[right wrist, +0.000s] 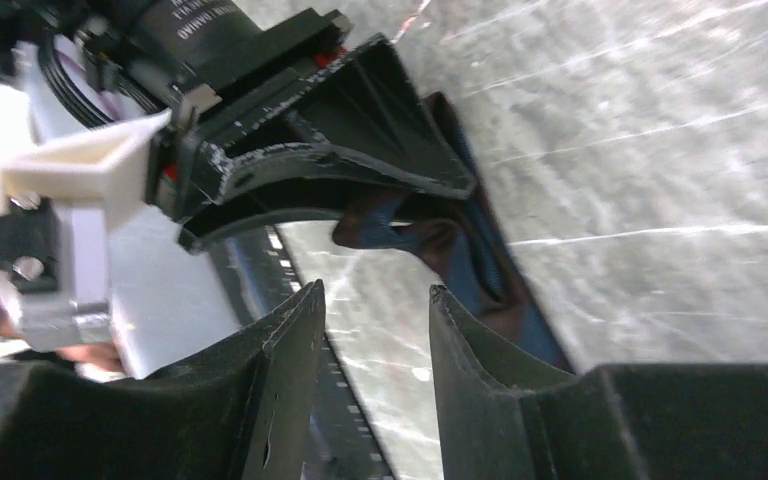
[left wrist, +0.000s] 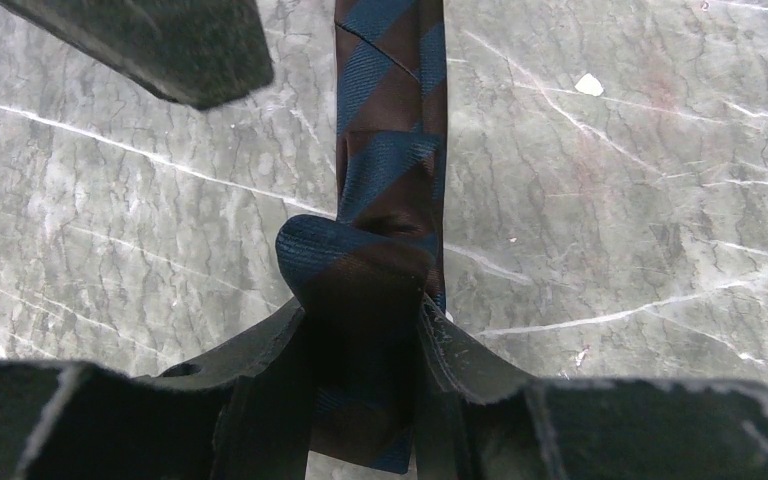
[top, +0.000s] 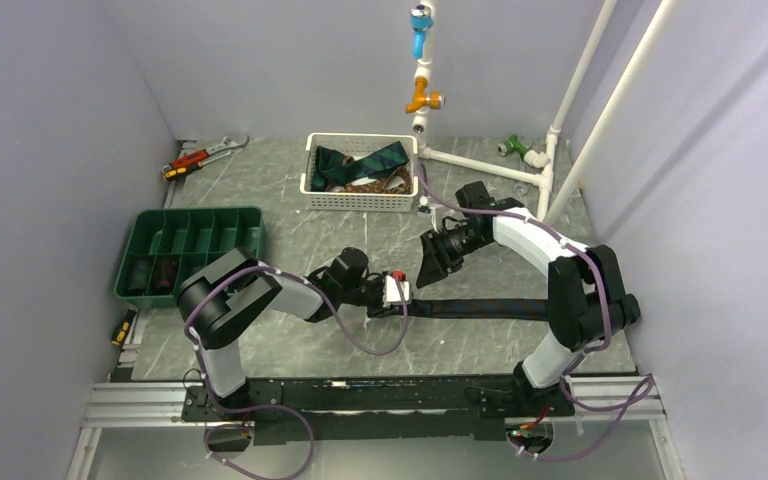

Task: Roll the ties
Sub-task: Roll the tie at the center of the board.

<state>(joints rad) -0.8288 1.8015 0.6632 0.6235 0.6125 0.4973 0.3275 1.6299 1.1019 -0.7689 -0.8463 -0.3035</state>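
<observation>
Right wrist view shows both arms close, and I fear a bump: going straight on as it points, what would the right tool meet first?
Most likely the left tool, which grips the folded end of the striped tie right ahead of the open right tool; depth is unclear.

green divider tray (top: 200, 212): left | white basket (top: 360, 200): far centre | wrench (top: 225, 147): far-left corner | white pipes (top: 480, 165): far right

Pale lavender walls (top: 50, 120) close in the grey marbled worktop (top: 290, 240) on three sides; white pipes (top: 580, 75) stand at far right.
</observation>
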